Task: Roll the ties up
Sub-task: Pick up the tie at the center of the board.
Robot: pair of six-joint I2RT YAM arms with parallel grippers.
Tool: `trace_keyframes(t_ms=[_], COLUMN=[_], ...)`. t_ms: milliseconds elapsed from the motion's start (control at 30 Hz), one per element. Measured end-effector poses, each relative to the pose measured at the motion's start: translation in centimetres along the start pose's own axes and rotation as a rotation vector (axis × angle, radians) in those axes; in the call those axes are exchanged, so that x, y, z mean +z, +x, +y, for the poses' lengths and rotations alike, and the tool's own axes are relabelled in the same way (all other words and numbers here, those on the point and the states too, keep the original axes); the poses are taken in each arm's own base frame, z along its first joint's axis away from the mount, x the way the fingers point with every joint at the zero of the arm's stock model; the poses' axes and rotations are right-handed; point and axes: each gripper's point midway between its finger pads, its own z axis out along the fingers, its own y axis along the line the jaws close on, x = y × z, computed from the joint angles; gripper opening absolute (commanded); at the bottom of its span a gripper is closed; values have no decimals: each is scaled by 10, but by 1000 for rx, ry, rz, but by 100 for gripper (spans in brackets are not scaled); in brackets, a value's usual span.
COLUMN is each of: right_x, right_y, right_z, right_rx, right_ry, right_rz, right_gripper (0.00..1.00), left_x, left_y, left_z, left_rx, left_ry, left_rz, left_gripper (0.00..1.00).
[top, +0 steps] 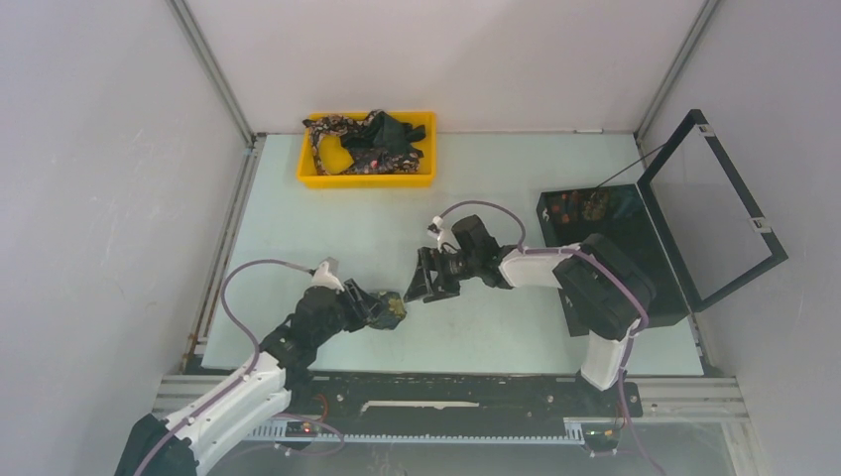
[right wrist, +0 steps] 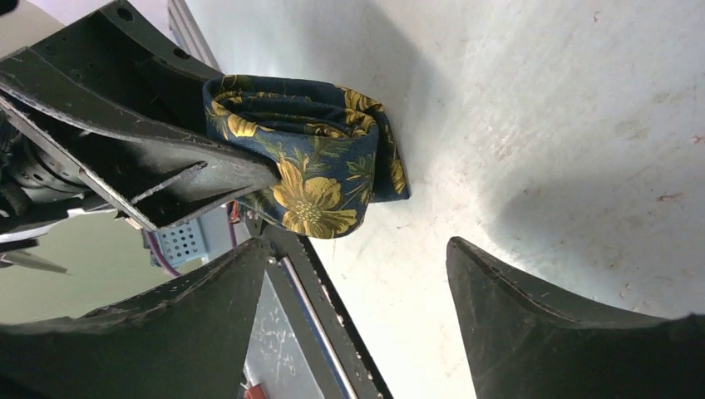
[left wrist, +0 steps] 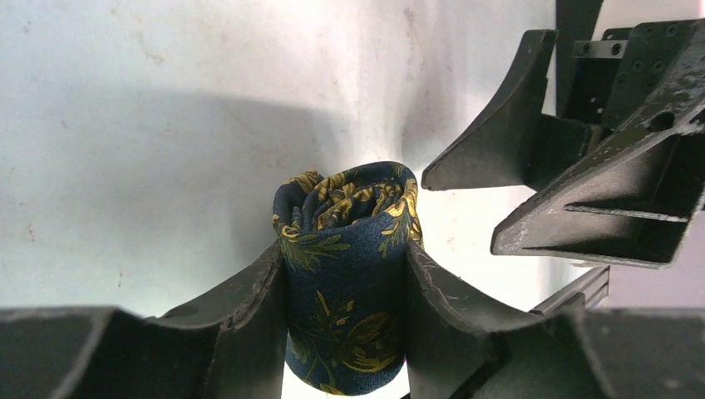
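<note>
A rolled navy tie with gold flowers [left wrist: 345, 283] is clamped between the jaws of my left gripper [top: 393, 308], low over the table at front centre; it also shows in the right wrist view [right wrist: 316, 166]. My right gripper [top: 420, 283] is open and empty, just right of and facing the roll, a short gap away; its fingers [left wrist: 515, 133] show in the left wrist view. More ties [top: 369, 144] lie loose in a heap in the yellow tray [top: 313, 177] at the back.
A black hinged box [top: 655, 253] stands open at the right, lid raised, with rolled ties [top: 580, 206] in its far end. Metal frame posts run up both sides. The black base rail lies along the near edge.
</note>
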Motion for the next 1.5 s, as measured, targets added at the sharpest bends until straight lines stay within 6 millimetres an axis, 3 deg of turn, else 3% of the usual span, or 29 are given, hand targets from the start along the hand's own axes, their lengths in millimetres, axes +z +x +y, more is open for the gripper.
trace_keyframes(t_ms=[133, 333, 667, 867, 1133, 1500], right_x=[-8, -14, -42, -50, -63, -69], right_y=[0, 0, -41, -51, -66, -81], right_z=[8, 28, 103, 114, 138, 165], right_rx=[42, 148, 243, 316, 273, 232], right_ry=[-51, -167, -537, -623, -707, -768], right_rz=[-26, -58, -176, -190, -227, -245], right_gripper=[88, 100, 100, 100, 100, 98], left_x=[-6, -19, -51, -60, -77, -83], left_y=[-9, -36, -85, -103, -126, -133], left_z=[-12, -49, -111, -128, -152, -168], left_rx=[1, 6, 47, 49, 38, -4], left_ry=[23, 86, 178, 191, 224, 275], left_rz=[-16, -59, -147, -187, -242, -246], left_gripper=[40, 40, 40, 40, 40, 40])
